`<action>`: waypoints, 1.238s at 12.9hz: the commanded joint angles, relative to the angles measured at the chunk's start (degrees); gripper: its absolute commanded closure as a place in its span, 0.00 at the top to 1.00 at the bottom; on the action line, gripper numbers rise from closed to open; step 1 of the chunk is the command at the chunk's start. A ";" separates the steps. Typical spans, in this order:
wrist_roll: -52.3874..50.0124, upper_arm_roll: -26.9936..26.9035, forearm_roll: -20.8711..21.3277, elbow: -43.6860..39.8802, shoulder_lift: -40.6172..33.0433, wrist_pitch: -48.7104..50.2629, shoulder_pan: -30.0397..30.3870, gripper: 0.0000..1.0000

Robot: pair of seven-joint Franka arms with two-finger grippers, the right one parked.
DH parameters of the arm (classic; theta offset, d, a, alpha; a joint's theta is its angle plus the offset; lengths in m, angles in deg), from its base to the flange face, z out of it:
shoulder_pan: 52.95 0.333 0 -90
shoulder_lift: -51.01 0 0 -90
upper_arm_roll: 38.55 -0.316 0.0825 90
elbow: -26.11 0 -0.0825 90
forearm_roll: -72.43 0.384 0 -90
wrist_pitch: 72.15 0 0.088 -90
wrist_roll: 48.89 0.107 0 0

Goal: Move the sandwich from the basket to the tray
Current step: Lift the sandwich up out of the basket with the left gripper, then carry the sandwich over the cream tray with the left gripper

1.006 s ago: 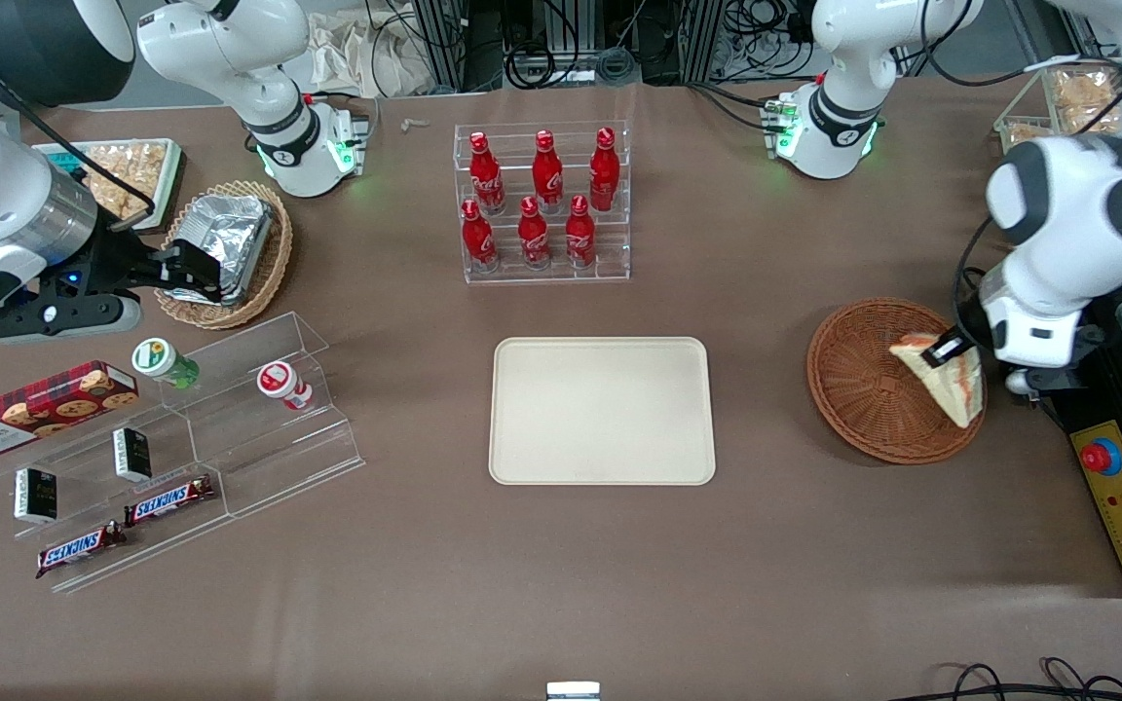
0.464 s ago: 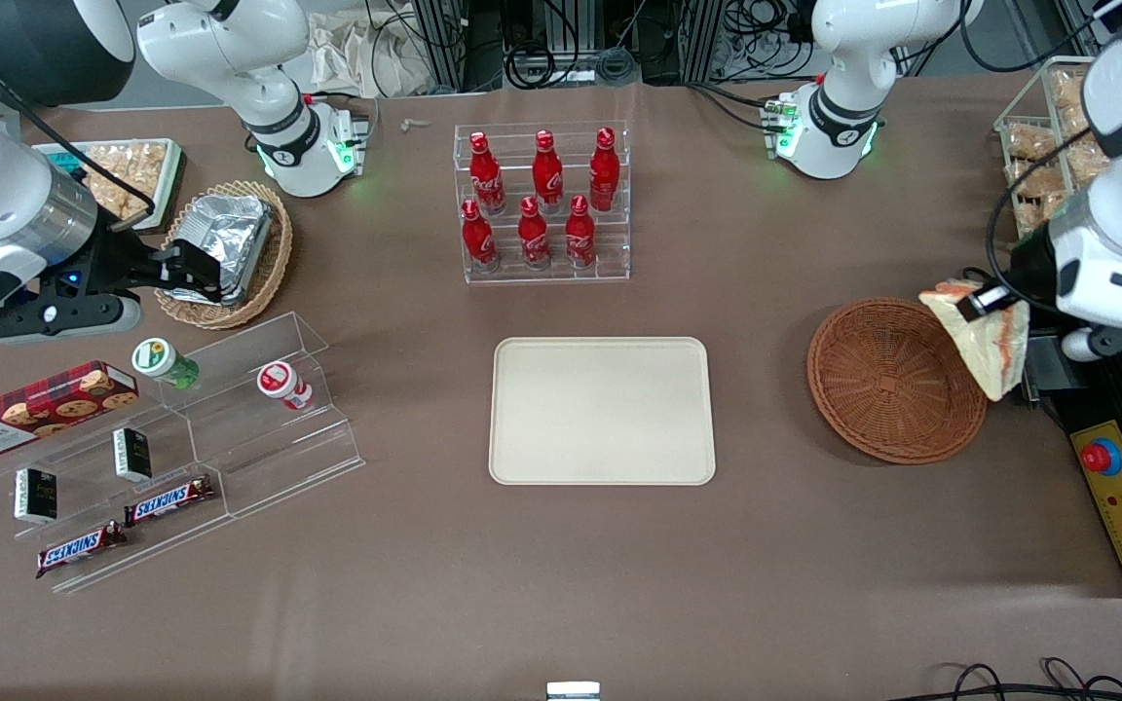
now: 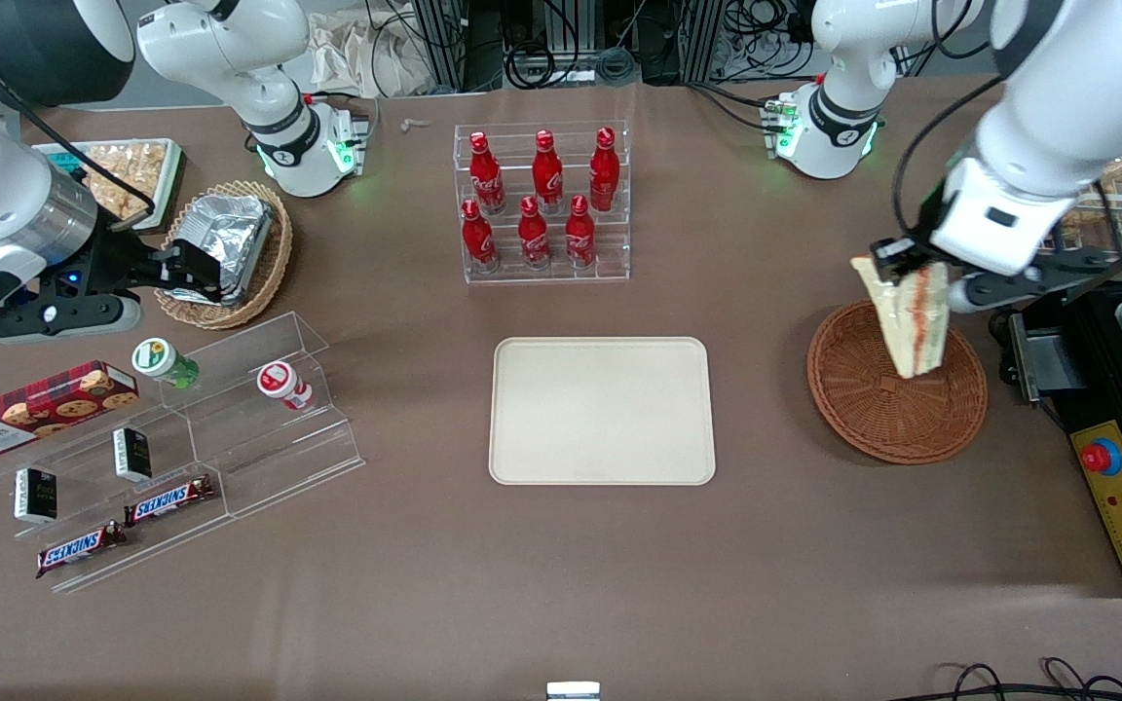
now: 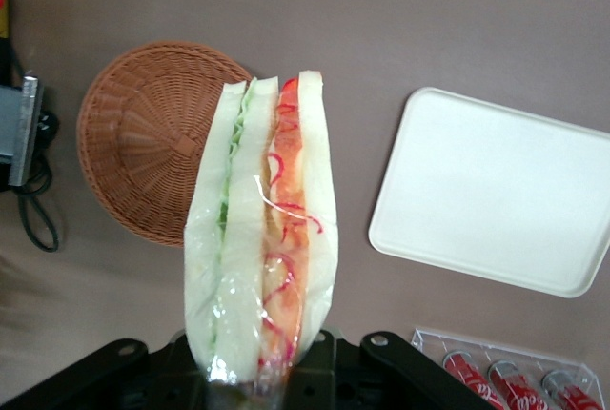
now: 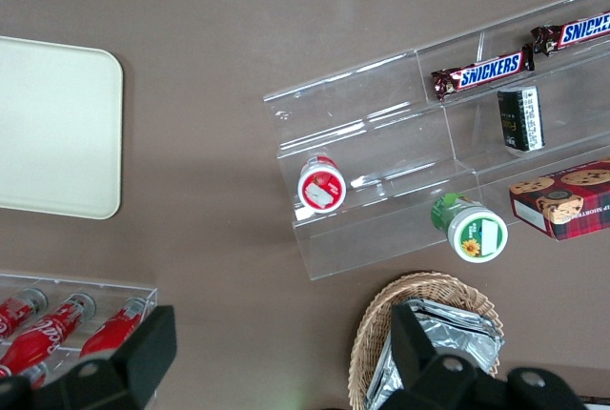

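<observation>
Two fingers (image 3: 887, 255) of the left gripper (image 3: 897, 265) pinch the sandwich (image 3: 907, 316), now hanging above the basket (image 3: 897, 382) after swinging back from its outer edge. It is lifted clear; the tray (image 3: 602, 410) waits nearby toward the worktop's middle.

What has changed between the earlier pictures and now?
The gripper, shut on the sandwich, lifted it out of the basket, swung outward, then back above the basket. The sandwich now hangs in the air. The basket, the tray and the cola bottles stayed where they were.
</observation>
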 commanded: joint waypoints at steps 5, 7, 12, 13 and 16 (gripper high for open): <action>-2.83 7.61 1.00 -2.80 3.03 -3.05 0.19 0.00; -5.20 9.79 1.17 -2.80 3.99 -3.50 -0.77 0.00; -13.03 16.04 5.46 -2.71 9.87 -7.90 -1.13 0.00; -13.99 16.13 6.52 -2.89 10.41 -7.90 -2.35 0.00; -14.27 16.22 6.80 -2.80 11.38 -8.16 -2.97 0.00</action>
